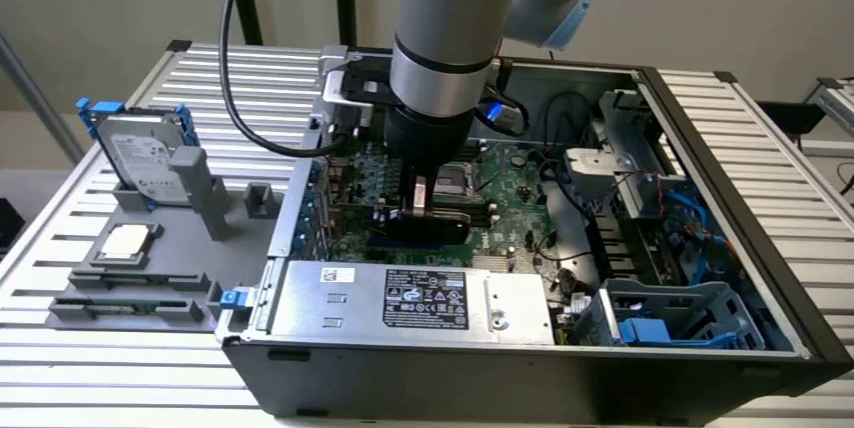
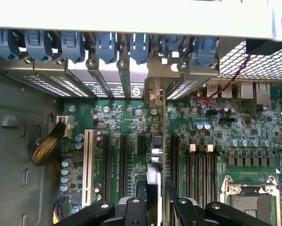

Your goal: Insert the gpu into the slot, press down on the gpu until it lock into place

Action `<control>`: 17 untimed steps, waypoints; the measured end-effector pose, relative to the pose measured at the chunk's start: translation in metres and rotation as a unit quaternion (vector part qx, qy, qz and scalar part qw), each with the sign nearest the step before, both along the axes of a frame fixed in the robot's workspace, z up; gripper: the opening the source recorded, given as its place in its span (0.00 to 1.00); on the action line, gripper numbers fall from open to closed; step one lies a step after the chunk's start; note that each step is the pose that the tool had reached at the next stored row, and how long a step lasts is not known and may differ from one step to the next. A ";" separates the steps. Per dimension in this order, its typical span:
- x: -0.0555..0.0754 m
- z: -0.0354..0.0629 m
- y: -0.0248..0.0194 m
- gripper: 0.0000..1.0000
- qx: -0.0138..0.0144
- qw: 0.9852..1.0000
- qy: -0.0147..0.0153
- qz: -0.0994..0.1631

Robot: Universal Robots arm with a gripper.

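Your gripper (image 1: 420, 210) (image 2: 156, 188) is down inside the open computer case (image 1: 534, 378). Its two black fingers (image 2: 141, 192) stand part-way apart and are closed on the gpu (image 1: 430, 220) (image 2: 156, 160), one finger on each face of the card. In the wrist view you see the card edge-on, running from between the fingers to its silver bracket (image 2: 155, 96) at the case's rear wall. It stands upright over the motherboard (image 1: 514, 193) (image 2: 126, 117). The dark blue strip just below it in the exterior view looks like the slot (image 1: 400, 244), though you cannot tell whether the card is fully seated.

From the exterior view's left, a hard drive (image 1: 138, 160) stands in a grey fixture on the slatted aluminium table (image 1: 120, 368). A processor chip (image 1: 124, 241) lies on a holder in front of it. Next comes the case, with the labelled power supply (image 1: 414, 298) along its near side. A grey drive cage (image 1: 667, 323) sits at its right end. Behind it all is a pale wall.

On the board, a white expansion slot (image 2: 88, 160) lies on one side of the card and black memory slots (image 2: 202, 169) on the other.
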State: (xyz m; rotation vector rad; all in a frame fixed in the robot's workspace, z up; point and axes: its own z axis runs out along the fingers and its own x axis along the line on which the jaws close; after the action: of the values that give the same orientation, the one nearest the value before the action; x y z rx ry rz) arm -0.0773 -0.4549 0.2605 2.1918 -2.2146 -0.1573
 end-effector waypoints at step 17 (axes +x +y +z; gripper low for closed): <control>0.001 -0.0003 0.0011 0.26 0.000 1.000 0.005 0.000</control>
State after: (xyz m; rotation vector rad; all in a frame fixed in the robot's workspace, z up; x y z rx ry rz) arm -0.0758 -0.4538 0.2602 2.1857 -2.2090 -0.1687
